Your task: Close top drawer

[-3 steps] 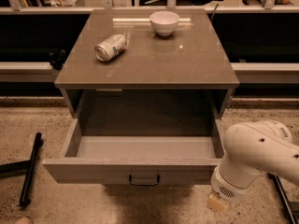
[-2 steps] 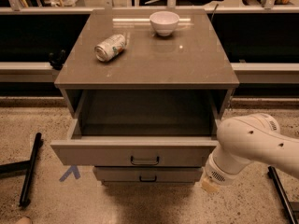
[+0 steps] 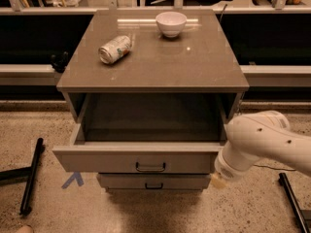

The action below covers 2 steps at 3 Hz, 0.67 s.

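The claw sits low at the right end of the drawer front, just beside it; clenched or released, I cannot tell. The drawer has slid well inward since a second ago, yet still stands partly out under the tabletop. I judge the closing about half done; more pushing is needed.

The white arm comes in from the right side, its rounded wrist angled down and to the left, with the gripper at its low end, only a pale yellowish tip showing
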Each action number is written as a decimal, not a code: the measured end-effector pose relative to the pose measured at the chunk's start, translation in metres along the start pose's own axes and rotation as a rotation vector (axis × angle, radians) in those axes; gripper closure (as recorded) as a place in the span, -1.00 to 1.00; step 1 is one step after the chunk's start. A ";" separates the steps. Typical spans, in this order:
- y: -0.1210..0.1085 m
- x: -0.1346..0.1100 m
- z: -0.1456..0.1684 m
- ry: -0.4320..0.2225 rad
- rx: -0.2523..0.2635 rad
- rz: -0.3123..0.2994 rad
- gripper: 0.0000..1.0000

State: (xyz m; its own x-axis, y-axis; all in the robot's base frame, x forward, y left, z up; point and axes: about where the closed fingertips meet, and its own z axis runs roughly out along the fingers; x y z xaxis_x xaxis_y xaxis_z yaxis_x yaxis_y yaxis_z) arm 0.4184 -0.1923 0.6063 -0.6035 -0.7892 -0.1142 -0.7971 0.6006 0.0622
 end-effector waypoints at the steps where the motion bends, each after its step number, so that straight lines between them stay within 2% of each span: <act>1: -0.038 -0.016 0.005 -0.034 0.050 0.015 1.00; 2: -0.037 -0.016 0.005 -0.034 0.050 0.015 1.00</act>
State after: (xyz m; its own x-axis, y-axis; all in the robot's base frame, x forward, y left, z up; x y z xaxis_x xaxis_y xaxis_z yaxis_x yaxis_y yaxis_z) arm 0.4580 -0.2014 0.6013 -0.6138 -0.7757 -0.1470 -0.7855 0.6187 0.0147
